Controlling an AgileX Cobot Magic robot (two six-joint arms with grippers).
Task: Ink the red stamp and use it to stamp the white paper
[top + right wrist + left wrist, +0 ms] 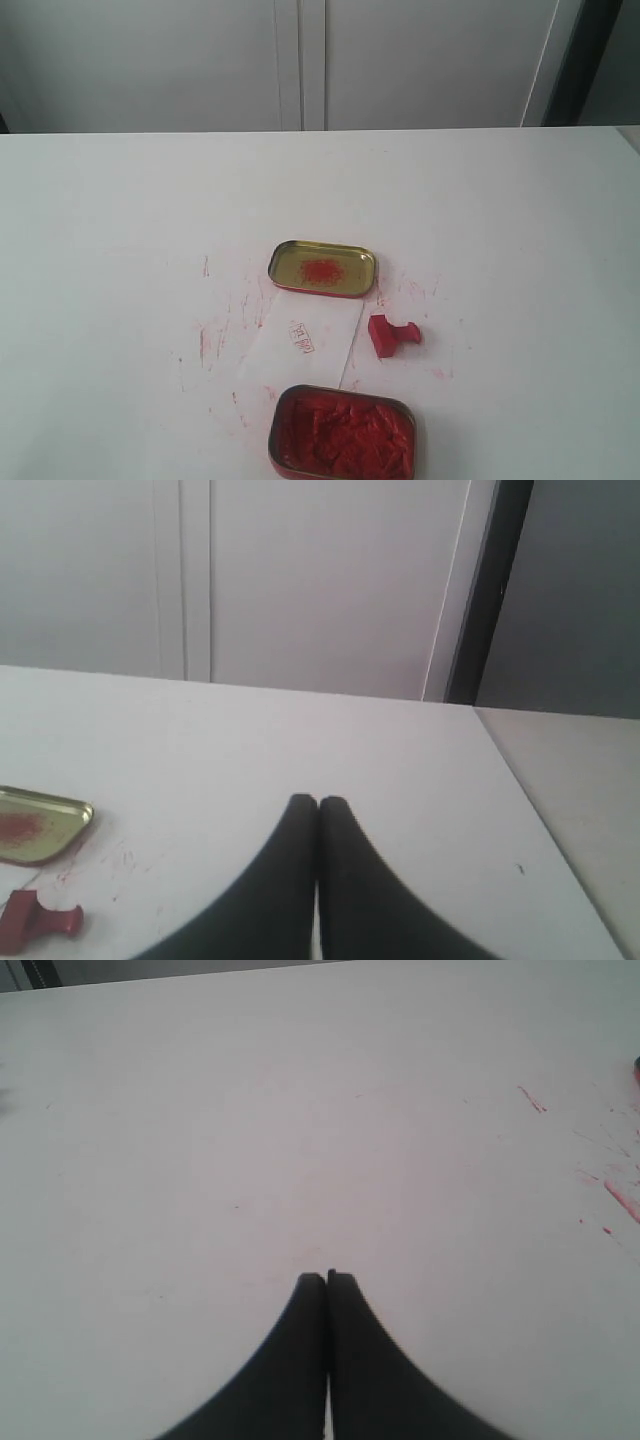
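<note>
Lumpy red paste tin (342, 432) sits closest, just beside the white paper (300, 352). Right of that paper, the red stamp (392, 334) lies tipped over on the desk (120, 220). Left end effector (327, 1278) and right end effector (319, 801) are each pinched together, empty. Grasped crooked, the stamp might ink unevenly.

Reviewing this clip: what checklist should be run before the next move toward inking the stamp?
1. Red stamp reachable: ok, lying on its side beside the white paper, clear of both tins.
2. Paste tin open: ok, lid set apart.
3. White paper exposed: ok, already bears a red mark.
4. Right jaws ready to grasp: not ok, shut, empty.
5. Left jaws out of the way: ok, shut over bare table.
6. Stamp face inked: cannot tell.
</note>
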